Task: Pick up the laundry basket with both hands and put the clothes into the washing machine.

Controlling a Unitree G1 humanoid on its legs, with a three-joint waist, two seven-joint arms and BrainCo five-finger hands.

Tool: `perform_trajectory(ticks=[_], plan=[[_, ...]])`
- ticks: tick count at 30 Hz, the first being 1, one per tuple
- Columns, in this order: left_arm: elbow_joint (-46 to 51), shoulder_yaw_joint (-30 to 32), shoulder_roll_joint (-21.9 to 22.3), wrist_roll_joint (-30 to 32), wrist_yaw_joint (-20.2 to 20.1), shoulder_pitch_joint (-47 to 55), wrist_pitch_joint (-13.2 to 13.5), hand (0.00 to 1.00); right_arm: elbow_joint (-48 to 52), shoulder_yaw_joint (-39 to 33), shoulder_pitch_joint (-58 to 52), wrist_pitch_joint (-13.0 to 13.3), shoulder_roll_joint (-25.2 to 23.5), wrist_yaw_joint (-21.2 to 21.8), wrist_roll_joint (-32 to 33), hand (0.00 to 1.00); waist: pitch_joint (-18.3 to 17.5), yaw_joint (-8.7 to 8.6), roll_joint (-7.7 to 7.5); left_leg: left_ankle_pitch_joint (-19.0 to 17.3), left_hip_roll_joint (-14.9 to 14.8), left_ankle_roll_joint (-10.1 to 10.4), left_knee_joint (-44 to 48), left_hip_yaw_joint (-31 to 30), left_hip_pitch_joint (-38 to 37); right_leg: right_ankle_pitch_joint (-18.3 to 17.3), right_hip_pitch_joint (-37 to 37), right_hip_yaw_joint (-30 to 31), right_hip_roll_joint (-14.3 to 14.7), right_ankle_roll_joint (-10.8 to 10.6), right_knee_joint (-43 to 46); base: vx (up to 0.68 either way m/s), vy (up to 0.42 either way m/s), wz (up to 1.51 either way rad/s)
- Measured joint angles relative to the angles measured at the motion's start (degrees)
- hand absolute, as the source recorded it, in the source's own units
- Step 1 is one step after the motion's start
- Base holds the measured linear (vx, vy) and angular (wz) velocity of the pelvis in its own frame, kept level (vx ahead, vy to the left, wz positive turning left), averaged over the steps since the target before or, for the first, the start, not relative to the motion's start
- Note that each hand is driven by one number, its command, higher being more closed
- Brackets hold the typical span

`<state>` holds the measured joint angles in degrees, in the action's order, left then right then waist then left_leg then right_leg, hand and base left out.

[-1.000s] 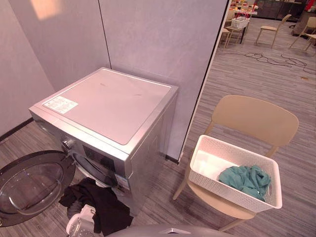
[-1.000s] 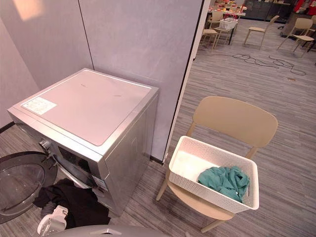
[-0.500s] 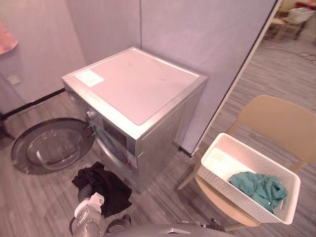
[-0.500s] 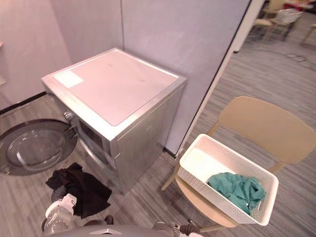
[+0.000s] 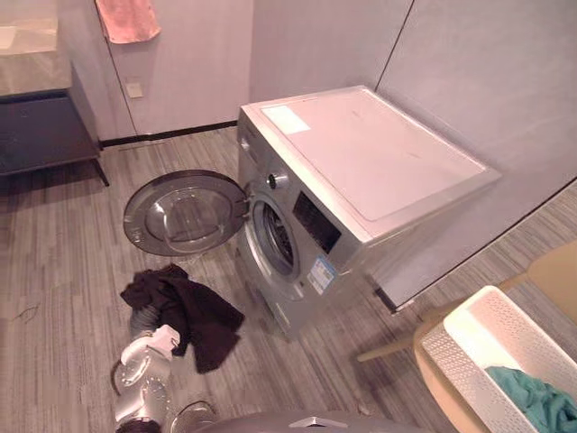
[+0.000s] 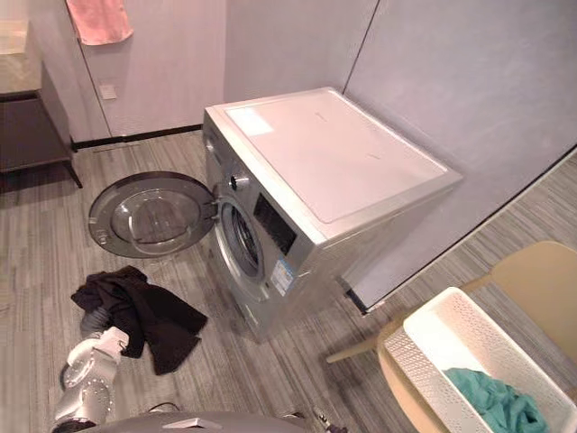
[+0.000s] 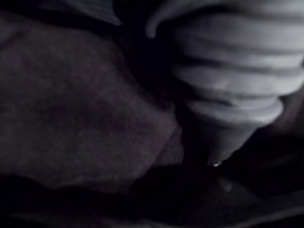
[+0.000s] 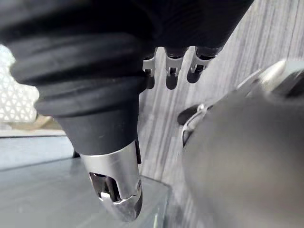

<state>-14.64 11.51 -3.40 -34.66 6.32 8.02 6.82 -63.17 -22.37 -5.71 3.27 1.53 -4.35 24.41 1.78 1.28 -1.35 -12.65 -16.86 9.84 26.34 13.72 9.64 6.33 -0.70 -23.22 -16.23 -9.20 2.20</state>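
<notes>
The silver washing machine (image 5: 361,171) stands mid-room with its round door (image 5: 185,212) swung wide and the drum opening (image 5: 273,236) showing. A black garment (image 5: 185,311) hangs over my left hand (image 7: 232,80) low at the left, in front of the machine; the cloth hides the fingers. The white laundry basket (image 5: 478,361) rests on a beige chair (image 6: 532,280) at the lower right, and a teal garment (image 6: 491,401) lies inside it. My right hand (image 8: 114,175) hangs over the floor with relaxed fingers (image 8: 173,71), holding nothing.
A grey partition wall (image 5: 487,81) runs behind the machine. A dark cabinet (image 5: 45,135) stands at the far left with a pink towel (image 5: 126,18) hanging on the wall near it. Wood-look floor (image 5: 63,262) lies open left of the door.
The camera has swung left: the machine's front, open door and drum are now in view, and the basket has slid to the right edge. The black garment still hangs over my left hand.
</notes>
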Motion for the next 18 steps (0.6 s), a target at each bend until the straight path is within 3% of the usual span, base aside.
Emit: perform_trajectory(ticks=[3,5,7,8,9,10,12,13,14,15,16,18], plan=[[4.63,-0.49,0.34,-1.25,0.89,-0.57,1.3,1.0,-0.25,2.89,3.82,0.54,1.46,-0.1,2.36,0.0,0.17,1.46,2.08,-4.38,-0.41,-1.4,8.71,-1.45,6.78,1.83,-1.69,-0.24,-0.52,-1.62,-0.98,-0.1,0.232,0.03],[5.73,-0.66,0.67,-1.23,1.35,-1.49,1.75,1.0,1.39,3.61,4.4,0.72,0.98,-0.1,5.73,0.0,-0.08,2.0,2.6,-6.2,0.0,-2.24,11.82,-2.52,9.65,2.42,-2.2,-1.23,-1.25,-1.0,-0.86,-0.07,0.229,0.28],[6.45,-1.37,0.57,-1.18,2.19,-1.72,2.13,1.0,3.1,4.17,4.21,0.82,0.14,-0.03,7.37,0.0,-0.08,2.11,2.56,-7.41,0.91,-2.91,12.79,-3.53,10.27,4.04,-2.02,-0.42,-1.77,0.89,0.13,-0.02,0.205,0.31],[6.45,-2.66,0.47,-1.18,2.28,-1.53,2.31,1.0,5.73,4.13,3.6,0.78,-0.82,0.02,7.5,0.0,-0.11,2.05,2.62,-7.51,1.56,-3.85,11.92,-4.4,9.44,5.19,-3.0,3.84,-1.73,4.29,3.11,0.02,0.221,0.25],[6.46,-3.41,0.67,-1.17,2.25,-1.26,2.43,1.0,6.53,4.06,3.43,0.81,-1.36,0.08,7.46,0.0,-0.11,2.21,2.56,-7.22,1.77,-4.17,11.07,-4.67,8.57,4.11,-4.5,7.55,-1.52,5.74,6.02,0.09,0.231,0.44],[6.28,-4.66,0.29,-1.1,2.15,-1.05,2.43,1.0,7.44,3.95,3.08,0.8,-2.51,0.17,7.48,0.0,-0.42,1.75,2.52,-6.14,2.02,-4.21,9.15,-6.59,7.7,-2.68,-7.07,17.12,2.14,3.55,12.45,0.1,0.091,0.54],[5.59,-6.13,0.85,-1.08,1.63,-1.05,2.49,1.0,7.72,3.64,2.28,0.89,-4.59,0.16,7.87,0.0,-1.28,0.98,-0.43,-4.38,2.85,-4.5,4.85,-8.55,5.77,-13.87,-9.22,26.57,11.23,3.39,19.29,0.16,-0.052,0.71],[3.87,-7.4,1.63,-1.04,1.14,-1.08,2.34,1.0,7.82,3.34,2.19,1.41,-4.93,0.15,7.87,0.0,-1.11,0.8,-0.83,-3.93,3.21,-4.16,3.23,-9.21,4.55,-16.71,-10.12,29.05,15.91,3.29,19.92,0.16,-0.115,0.48],[3.12,-8.11,2.12,-1.02,0.84,-1.08,2.14,1.0,8.0,3.03,2.09,1.61,-5.06,0.14,7.87,0.0,-1.07,0.64,-1.01,-3.73,3.51,-4.0,2.59,-9.21,4.07,-17.28,-10.68,29.54,17.65,3.41,19.47,0.1,-0.097,0.34],[2.16,-9.2,3.35,-1.0,0.47,-1.08,1.89,1.0,8.29,2.88,1.91,1.61,-4.85,0.13,7.83,0.0,-1.05,0.38,-0.88,-3.76,4.1,-3.87,2.62,-9.71,4.01,-17.99,-11.4,30.06,19.56,5.07,18.83,0.17,-0.078,0.37],[1.71,-11.45,5.55,-0.97,-0.03,-1.06,1.09,1.0,8.2,2.23,1.86,1.55,-3.85,0.12,7.82,0.0,-1.53,0.26,0.33,-3.63,4.14,-3.04,2.03,-11.19,4.08,-17.55,-9.97,29.0,19.88,5.13,17.49,0.19,-0.067,0.33],[2.73,-13.98,6.41,-0.89,-1.61,-1.24,0.61,1.0,8.29,1.28,1.86,1.53,-3.74,0.06,7.43,0.0,-1.28,0.38,0.72,-2.02,4.41,-2.76,-1.5,-11.46,3.46,-17.56,-9.77,28.35,19.86,5.14,17.6,0.17,-0.092,0.31]])
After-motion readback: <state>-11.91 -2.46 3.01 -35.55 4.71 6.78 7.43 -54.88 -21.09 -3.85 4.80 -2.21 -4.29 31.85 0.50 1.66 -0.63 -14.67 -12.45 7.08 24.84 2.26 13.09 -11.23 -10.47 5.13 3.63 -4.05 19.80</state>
